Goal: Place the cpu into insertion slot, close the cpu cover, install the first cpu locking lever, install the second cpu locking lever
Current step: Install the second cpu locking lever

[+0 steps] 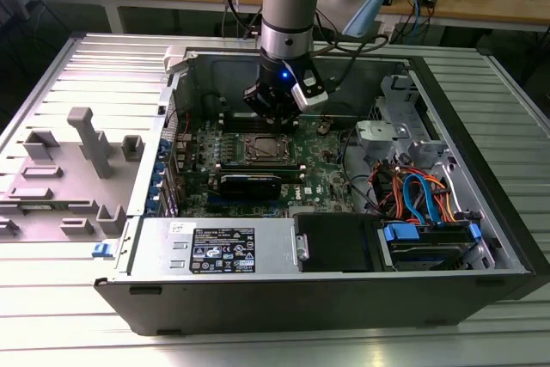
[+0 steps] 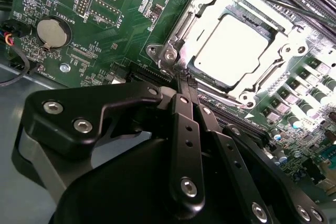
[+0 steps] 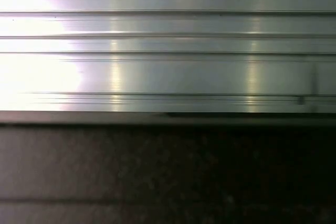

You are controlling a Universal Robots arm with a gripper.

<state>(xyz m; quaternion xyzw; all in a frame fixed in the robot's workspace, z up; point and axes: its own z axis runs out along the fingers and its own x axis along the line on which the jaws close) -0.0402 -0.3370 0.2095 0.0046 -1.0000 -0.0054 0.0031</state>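
The black gripper [image 2: 185, 80], its fingers pressed together, hangs over a ribbed aluminium bench [image 1: 481, 333]; just beyond its tips, the silvery-grey square cpu [image 2: 231, 45] sits under the silver frame cpu cover [image 2: 189, 24].

Ribbed aluminium table [image 1: 77, 333], open computer case [image 1: 284, 290] on it, grey fixture blocks [image 1: 82, 161] alongside

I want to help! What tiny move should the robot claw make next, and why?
Probably a small push on the thin wire lever by the gripper. The cpu already sits in its socket with the cpu cover down, and the shut fingertips rest at the socket's corner.
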